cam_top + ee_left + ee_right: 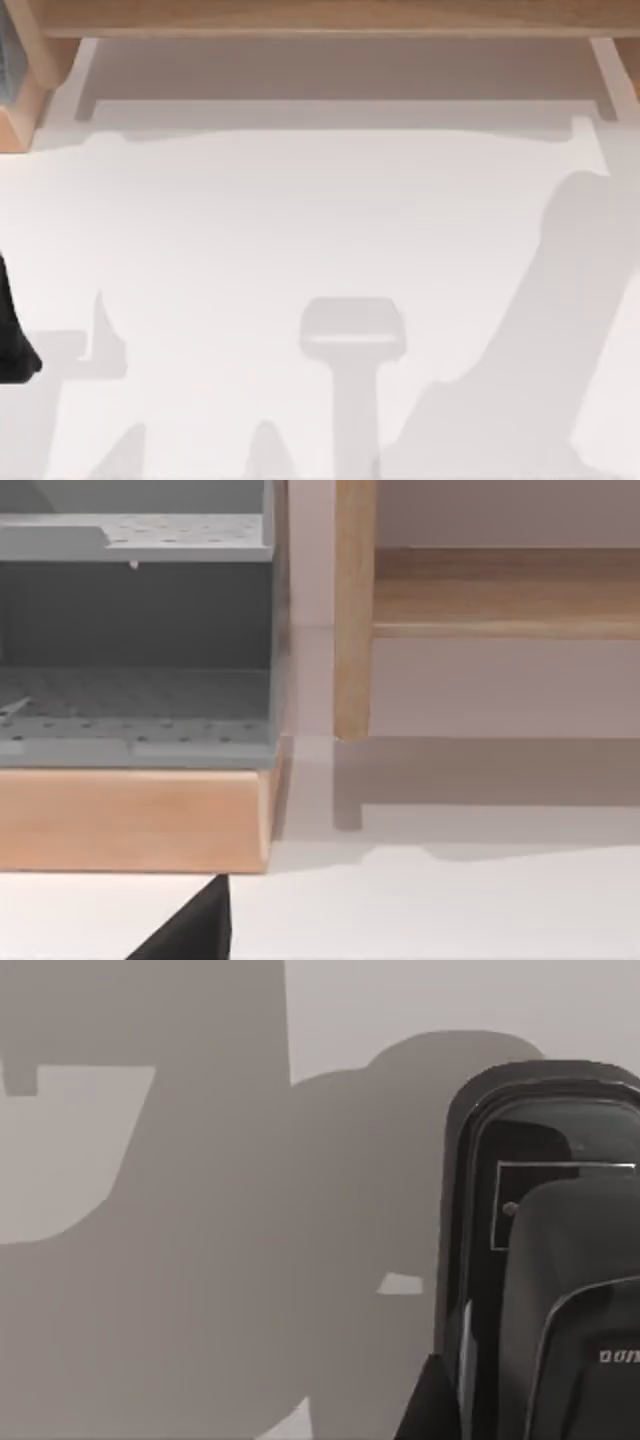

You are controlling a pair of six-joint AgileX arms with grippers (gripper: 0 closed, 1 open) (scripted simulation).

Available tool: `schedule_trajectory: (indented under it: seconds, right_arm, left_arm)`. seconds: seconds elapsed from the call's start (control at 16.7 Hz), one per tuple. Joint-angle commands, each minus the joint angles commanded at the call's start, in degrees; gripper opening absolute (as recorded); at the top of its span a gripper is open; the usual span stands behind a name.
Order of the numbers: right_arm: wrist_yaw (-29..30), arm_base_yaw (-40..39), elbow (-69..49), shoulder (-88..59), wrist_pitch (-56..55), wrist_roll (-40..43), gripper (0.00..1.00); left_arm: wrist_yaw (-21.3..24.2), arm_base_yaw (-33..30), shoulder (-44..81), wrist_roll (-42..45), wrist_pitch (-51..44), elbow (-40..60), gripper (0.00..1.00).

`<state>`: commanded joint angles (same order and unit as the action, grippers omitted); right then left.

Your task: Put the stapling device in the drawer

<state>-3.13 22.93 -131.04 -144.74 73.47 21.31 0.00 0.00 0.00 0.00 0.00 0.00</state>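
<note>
Your left arm (14,335) enters as a black shape at the bench's (320,260) left edge; whether its pincer is spread or pressed together cannot be told. In the left wrist view, a black wedge (195,928) lies on the white bench just before a wooden cabinet (130,818) with grey perforated shelves (135,538). Your right wrist view faces a glossy black body (545,1260) over shadowed bench.

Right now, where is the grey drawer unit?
The grey drawer unit sits on a wooden base at the top view's upper left corner, beside a wooden post.
</note>
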Motion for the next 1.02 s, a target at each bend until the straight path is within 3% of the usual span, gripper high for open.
schedule_trajectory:
  seconds: [0.66, 1.02]
  right_arm:
    - [0.00, 0.00, 0.00, 0.00, 0.00, 0.00, 0.98]
    - [0.00, 0.00, 0.00, 0.00, 0.00, 0.00, 1.00]
  left_arm:
    - [0.00, 0.00, 0.00, 0.00, 0.00, 0.00, 1.00]
    - [0.00, 0.00, 0.00, 0.00, 0.00, 0.00, 1.00]
